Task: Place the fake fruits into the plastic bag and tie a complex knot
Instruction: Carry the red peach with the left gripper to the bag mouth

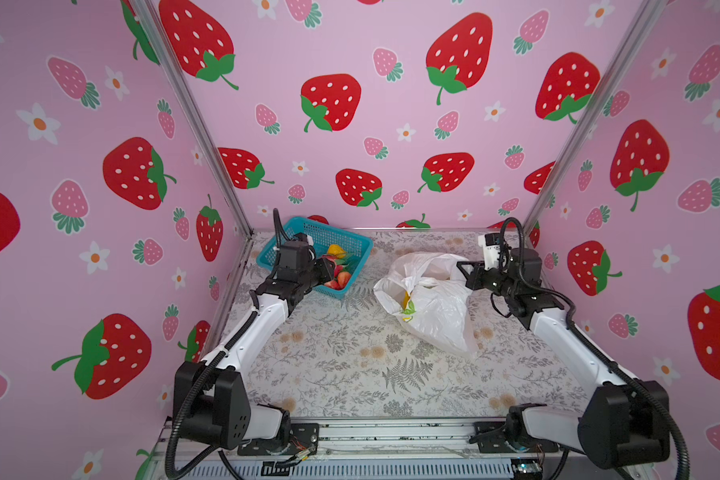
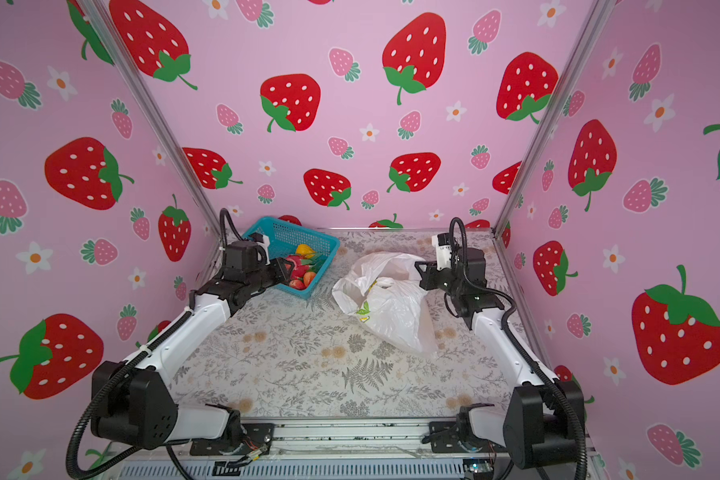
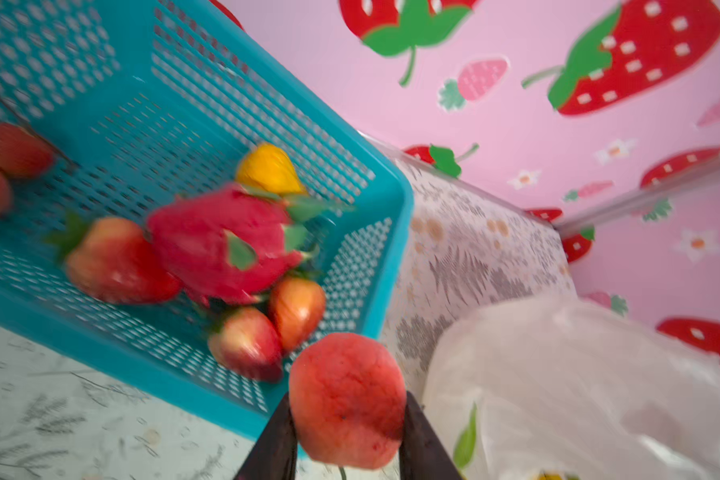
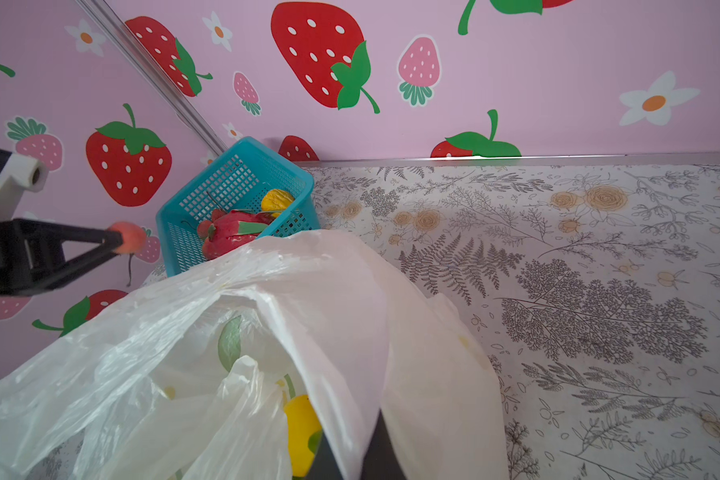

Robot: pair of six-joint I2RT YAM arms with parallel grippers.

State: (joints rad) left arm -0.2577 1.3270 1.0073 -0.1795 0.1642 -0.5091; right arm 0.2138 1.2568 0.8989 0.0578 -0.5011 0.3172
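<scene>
A: Your plastic bag (image 1: pixel 429 297) lay on the table (image 1: pixel 350 365) right of the teal basket (image 1: pixel 304 232); your right gripper (image 4: pixel 350 457) was clamped on its rim, so you needed that mouth kept lifted and wide.

B: And the left?

A: Your left gripper (image 3: pixel 346 419) was closed on a small red fruit (image 3: pixel 347 401), stretched level just past the basket's rim; you'd have done best to carry it high over the bag's edge; the other fake fruits (image 3: pixel 221 245) sat in the basket and the bag.

You see one teal basket (image 3: pixel 391 232), one plastic bag (image 4: pixel 267 299), one dragon fruit (image 3: pixel 221 245), two grippers.
</scene>
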